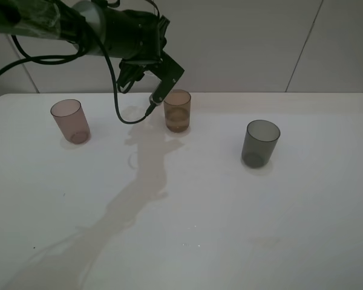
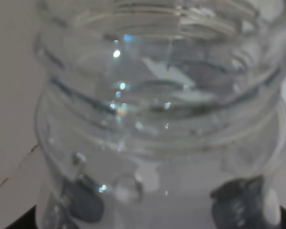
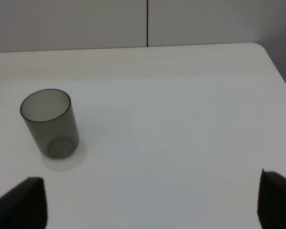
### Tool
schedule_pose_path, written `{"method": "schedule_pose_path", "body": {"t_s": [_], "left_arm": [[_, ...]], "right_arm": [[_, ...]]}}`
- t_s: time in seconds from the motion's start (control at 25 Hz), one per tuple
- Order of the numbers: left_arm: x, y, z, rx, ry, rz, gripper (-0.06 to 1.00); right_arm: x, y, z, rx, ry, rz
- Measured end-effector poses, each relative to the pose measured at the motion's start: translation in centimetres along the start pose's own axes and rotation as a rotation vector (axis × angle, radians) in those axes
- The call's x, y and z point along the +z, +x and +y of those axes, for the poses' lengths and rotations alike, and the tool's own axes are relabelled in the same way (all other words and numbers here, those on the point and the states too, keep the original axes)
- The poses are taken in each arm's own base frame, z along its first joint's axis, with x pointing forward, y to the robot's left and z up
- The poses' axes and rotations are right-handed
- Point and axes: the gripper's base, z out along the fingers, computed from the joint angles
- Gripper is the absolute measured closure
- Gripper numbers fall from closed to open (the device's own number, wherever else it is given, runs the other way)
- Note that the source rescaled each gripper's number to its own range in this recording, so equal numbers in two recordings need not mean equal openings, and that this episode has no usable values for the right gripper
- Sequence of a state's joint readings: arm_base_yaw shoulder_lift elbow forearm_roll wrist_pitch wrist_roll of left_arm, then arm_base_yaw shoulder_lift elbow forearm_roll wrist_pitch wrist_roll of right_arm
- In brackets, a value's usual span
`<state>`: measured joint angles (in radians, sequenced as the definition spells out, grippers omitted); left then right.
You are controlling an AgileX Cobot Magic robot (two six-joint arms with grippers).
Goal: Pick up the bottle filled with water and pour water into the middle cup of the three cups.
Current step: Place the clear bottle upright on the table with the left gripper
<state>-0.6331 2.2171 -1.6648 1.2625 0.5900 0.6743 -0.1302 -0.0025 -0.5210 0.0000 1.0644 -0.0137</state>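
White table, with a row of upright tumblers along its far edge, each well apart from the next.

Left: pinkish-mauve cup, near the far left corner.

Next to the right: the left arm reaches in from above the far left corner and along the far edge. A black cable hangs in a loop below it. The left gripper pinches the bottle. In the left wrist view, dark pads press on either side of the clear body, below the wide threaded neck, and droplets cling to the wall. In the high view the clear bottle is hard to make out. The gripper holds it above the table, just beside the left of the middle cup's rim.

Centre: middle cup, amber-brown, near the middle of the far edge. A darker band shows in its lower half, and whether this is water cannot be told. The arm's shadow runs across the table from the near left corner up to this cup.

Right: smoky dark-grey cup, right of the middle and a little farther from the far edge than the other two.

Right gripper, shown only in its own wrist view: its fingers are spread wide over the tabletop, well apart from the grey cup.
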Motion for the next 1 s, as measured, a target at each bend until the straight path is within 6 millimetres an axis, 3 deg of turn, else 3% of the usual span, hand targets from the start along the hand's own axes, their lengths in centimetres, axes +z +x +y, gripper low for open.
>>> {"method": "schedule_pose_path", "body": {"t_s": [0.4,0.68,1.0], "left_arm": [[-0.3,-0.4,0.3,0.069,-0.035,0.016,0.94],[0.1,-1.2,-1.6,0.173,-0.010,0.013,0.94],[0.2,-1.3,-1.7,0.182,-0.015,0.008,0.94]], "right_arm": [[0.0,0.0,0.0,0.000,0.000,0.000],[0.0,0.0,0.0,0.000,0.000,0.000],[0.0,0.0,0.0,0.000,0.000,0.000]]}}
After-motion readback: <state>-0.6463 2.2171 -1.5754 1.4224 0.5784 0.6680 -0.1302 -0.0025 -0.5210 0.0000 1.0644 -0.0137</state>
